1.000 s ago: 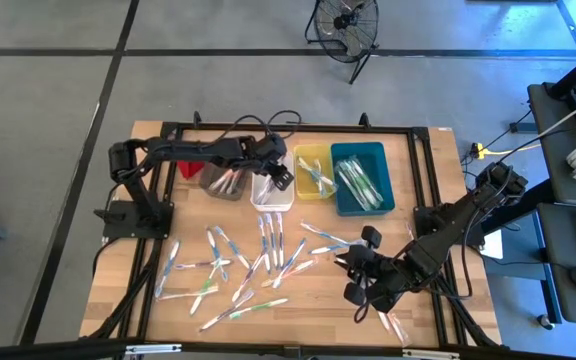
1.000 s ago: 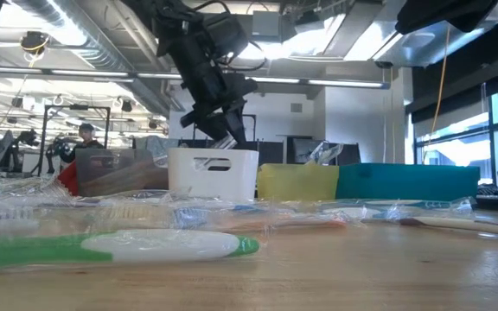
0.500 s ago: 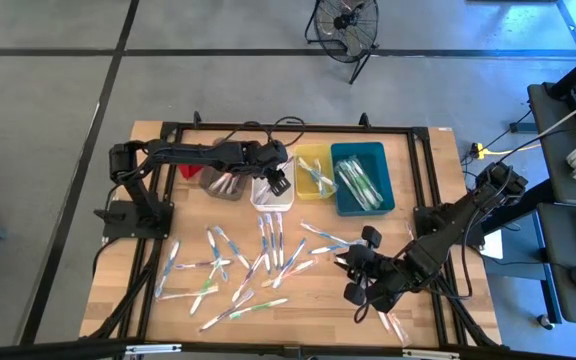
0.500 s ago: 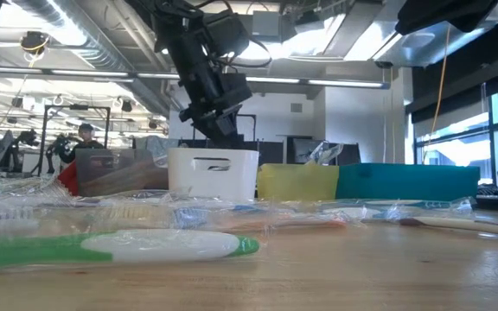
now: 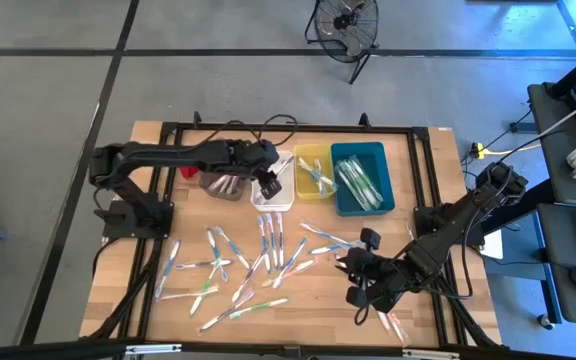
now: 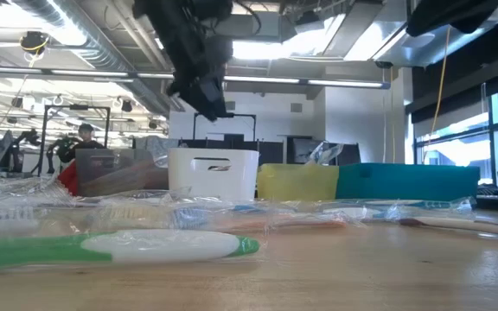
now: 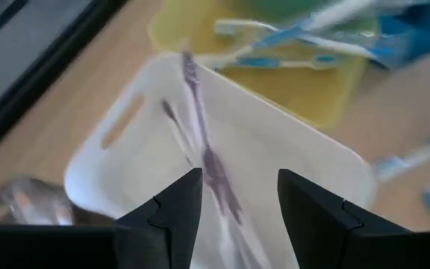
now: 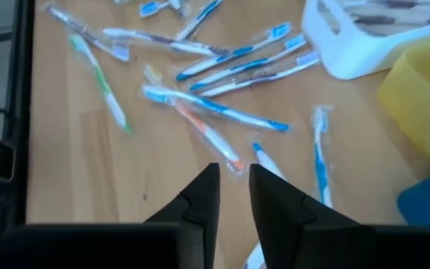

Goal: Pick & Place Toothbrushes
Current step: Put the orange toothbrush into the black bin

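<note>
- Toothbrushes (image 5: 268, 240), each in a clear wrapper, lay scattered across the wooden counter (image 5: 428, 160); others sat in the grey bin (image 5: 220, 184), white bin (image 5: 283, 203), yellow bin (image 5: 314, 171) and teal bin (image 5: 360, 178).
- The left gripper (image 5: 265, 184) hovered over the white bin with its fingers (image 7: 172, 213) apart and nothing between them.
- The right gripper (image 5: 356, 280) hung near the counter's front right, its fingers (image 8: 200, 196) nearly together, holding nothing.

wooden table (image 5: 438, 160), toothbrushes (image 5: 268, 240) (scattered), bins (image 5: 360, 178)
</note>
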`<state>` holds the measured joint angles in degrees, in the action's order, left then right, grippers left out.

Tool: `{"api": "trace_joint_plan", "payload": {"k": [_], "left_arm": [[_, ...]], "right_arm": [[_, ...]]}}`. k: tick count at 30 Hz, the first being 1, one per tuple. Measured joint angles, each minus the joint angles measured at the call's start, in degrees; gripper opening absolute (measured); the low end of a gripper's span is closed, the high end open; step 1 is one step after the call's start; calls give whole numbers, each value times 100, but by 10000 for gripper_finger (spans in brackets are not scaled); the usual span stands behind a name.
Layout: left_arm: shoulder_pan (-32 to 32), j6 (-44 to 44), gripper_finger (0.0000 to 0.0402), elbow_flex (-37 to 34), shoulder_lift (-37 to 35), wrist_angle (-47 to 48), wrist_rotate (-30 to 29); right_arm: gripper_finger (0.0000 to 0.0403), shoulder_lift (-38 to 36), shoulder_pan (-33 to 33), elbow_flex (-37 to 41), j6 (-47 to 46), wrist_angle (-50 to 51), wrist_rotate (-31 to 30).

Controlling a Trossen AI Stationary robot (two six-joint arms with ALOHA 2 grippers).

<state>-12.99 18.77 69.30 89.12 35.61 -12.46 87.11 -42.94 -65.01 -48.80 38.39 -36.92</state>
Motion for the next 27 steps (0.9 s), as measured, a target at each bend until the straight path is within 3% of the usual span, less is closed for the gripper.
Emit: {"api": "trace_joint_plan", "payload": {"k": [5,12,18,27], "left_arm": [[494,507,171,0,-397,689,10],[1505,1194,171,-2,-601,1055,-63],[2566,1632,171,-4,-514,964,-775],[3876,2146,171,-184,-472,749,-2025]], "right_arm": [[99,0,0,0,0,57,396],[123,0,-2,0,-24,187,1481],[130,0,0,0,-286,515,1990],[115,0,-2,0,-1663,1697,2601]]}}
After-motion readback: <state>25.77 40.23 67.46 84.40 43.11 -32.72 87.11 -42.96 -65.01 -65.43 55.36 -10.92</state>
